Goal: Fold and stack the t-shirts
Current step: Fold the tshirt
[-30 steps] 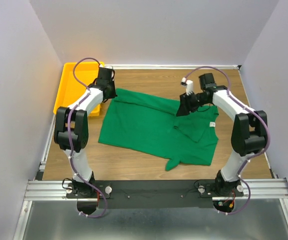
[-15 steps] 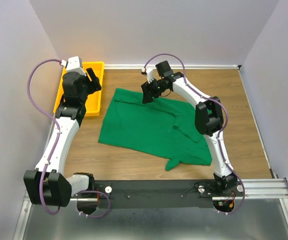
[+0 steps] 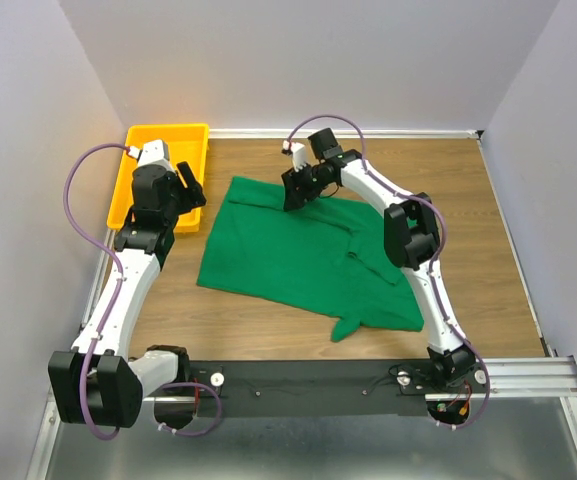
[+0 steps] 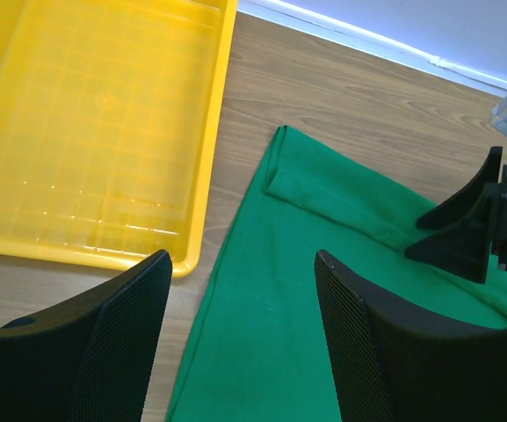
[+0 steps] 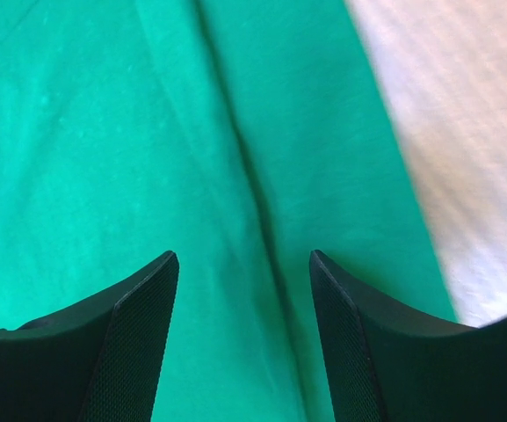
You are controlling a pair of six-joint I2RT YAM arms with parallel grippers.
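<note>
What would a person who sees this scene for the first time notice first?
The bright green t-shirt draws the eye first: it lies partly folded in the middle of the wooden table. Next comes the yellow tray in the far left corner. Both grippers are open, the right gripper over the shirt's far edge and the left gripper between the tray and the shirt.

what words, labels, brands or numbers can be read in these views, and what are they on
None can be read in any view.
The green t-shirt shows plain fabric with no print or visible label.
The yellow tray bears only a faint moulded grid, no lettering.
</note>
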